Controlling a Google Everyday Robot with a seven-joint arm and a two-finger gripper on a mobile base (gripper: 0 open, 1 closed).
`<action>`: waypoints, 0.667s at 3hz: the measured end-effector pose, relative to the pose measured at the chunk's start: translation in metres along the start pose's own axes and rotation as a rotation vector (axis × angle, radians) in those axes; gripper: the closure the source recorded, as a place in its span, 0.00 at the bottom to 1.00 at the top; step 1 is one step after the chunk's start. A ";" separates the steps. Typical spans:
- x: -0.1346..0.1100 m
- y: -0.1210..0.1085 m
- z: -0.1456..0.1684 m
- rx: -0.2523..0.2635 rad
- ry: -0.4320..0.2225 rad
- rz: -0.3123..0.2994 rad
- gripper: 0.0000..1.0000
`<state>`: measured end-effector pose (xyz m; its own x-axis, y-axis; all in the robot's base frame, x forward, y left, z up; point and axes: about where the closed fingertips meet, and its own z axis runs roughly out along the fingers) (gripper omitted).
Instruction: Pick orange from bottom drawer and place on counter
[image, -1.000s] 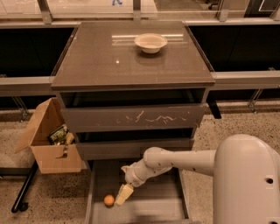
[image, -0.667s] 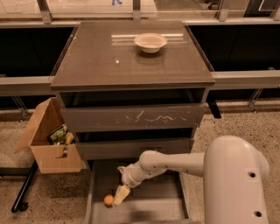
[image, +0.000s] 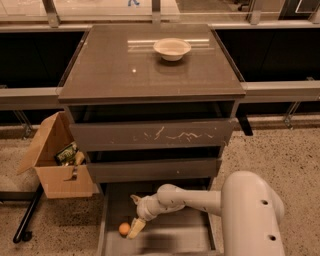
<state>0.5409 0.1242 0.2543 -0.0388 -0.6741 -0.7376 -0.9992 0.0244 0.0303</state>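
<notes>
Speckled floor, cabinet with bottom drawer (image: 175, 241) standing open. I am closing my end effector (image: 136, 226) in on the orange (image: 124, 229), now just beside it on the drawer floor. My end effector is fully open. Grasp and transfer to the counter (image: 115, 65) are pending.

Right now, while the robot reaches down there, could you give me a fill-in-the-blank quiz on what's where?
The cabinet has ___ drawers, and the bottom drawer holds the orange.
The gripper is down inside that drawer, just to the picture's ___ of the orange.
The cardboard box stands on the floor to the picture's ___ of the cabinet.
Missing words: three; right; left.
</notes>
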 end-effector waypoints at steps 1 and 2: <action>0.020 -0.002 0.034 -0.001 0.001 -0.021 0.00; 0.037 -0.003 0.064 -0.003 0.036 -0.023 0.00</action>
<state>0.5426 0.1461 0.1835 -0.0161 -0.7006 -0.7134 -0.9999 0.0071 0.0157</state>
